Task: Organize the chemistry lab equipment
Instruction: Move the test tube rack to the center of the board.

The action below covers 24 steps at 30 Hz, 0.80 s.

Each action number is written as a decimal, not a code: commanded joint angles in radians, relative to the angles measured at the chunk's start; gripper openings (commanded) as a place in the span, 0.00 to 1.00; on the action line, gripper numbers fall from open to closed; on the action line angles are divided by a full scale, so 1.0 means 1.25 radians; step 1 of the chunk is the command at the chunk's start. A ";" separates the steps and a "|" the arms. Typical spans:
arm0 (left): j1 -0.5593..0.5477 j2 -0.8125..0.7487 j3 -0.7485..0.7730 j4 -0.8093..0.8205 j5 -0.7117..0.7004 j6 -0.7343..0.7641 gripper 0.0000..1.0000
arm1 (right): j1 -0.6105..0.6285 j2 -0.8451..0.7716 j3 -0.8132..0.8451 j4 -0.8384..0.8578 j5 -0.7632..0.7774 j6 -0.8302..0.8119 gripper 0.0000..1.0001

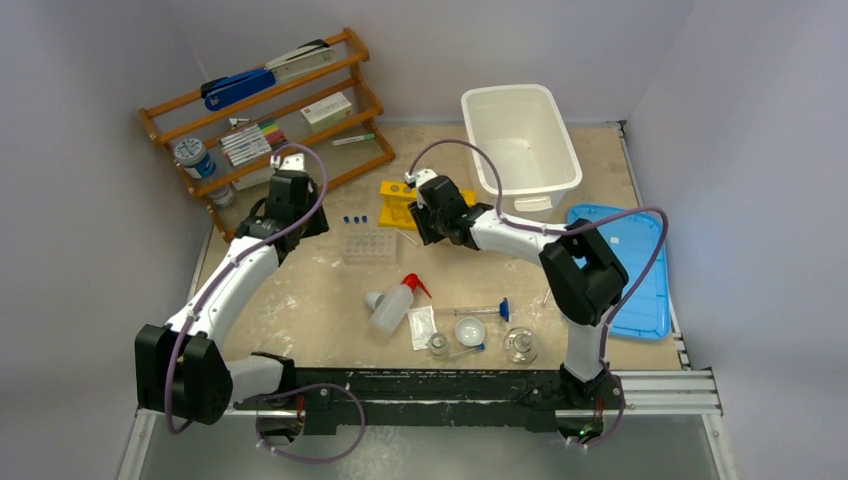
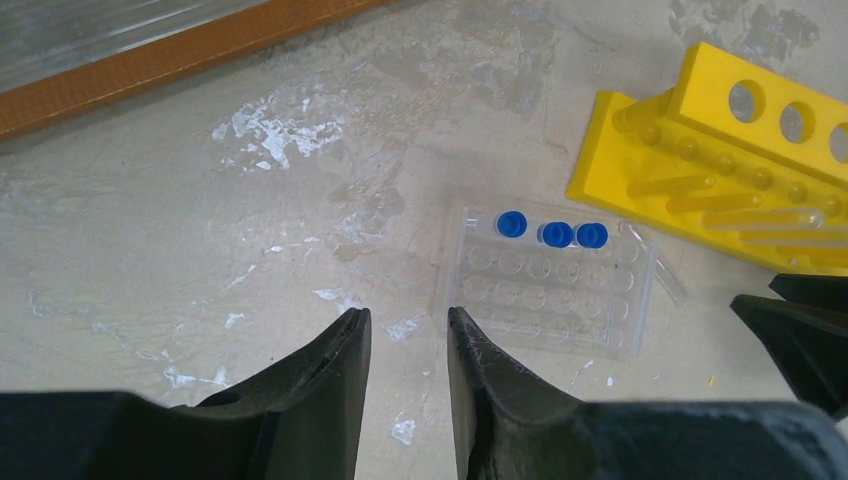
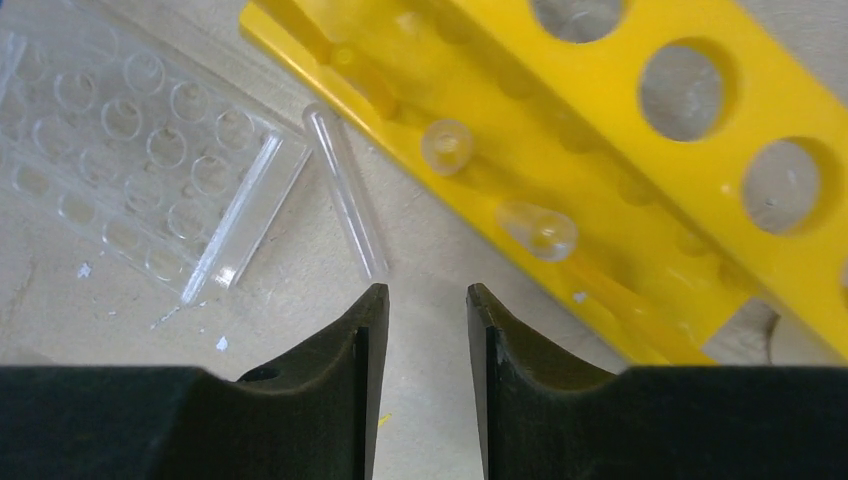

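While the left gripper [image 2: 408,318] hangs left of the rack [image 2: 700,170], the right gripper [image 3: 427,292] hangs beside it. Both pairs of fingers stand apart, empty

- Left arm [image 1: 225,285]: base at 7 o'clock of the top view, forearm stretched toward 1 o'clock, wrist bent down.
- Left end effector [image 2: 405,315]: fingers point down, jaws parted by a narrow gap.
- Right arm [image 1: 575,280]: base at 5 o'clock, elbow folded high, forearm reaching toward 10 o'clock.
- Right end effector [image 3: 425,290]: tips down, jaws parted by a similar narrow gap.
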 commanded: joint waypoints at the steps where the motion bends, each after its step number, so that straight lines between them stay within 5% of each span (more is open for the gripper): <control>1: -0.001 -0.017 0.032 0.001 0.011 0.004 0.34 | 0.014 0.025 0.044 0.033 -0.010 -0.043 0.38; 14: 0.001 -0.025 0.043 -0.020 0.022 0.014 0.36 | 0.026 0.068 0.083 0.021 -0.012 -0.036 0.37; 20: 0.001 -0.020 0.062 -0.017 0.022 0.004 0.36 | 0.023 -0.001 0.106 -0.048 0.021 0.024 0.28; 24: 0.001 -0.011 0.068 -0.013 0.022 0.004 0.37 | 0.010 -0.076 0.121 -0.079 0.007 0.078 0.30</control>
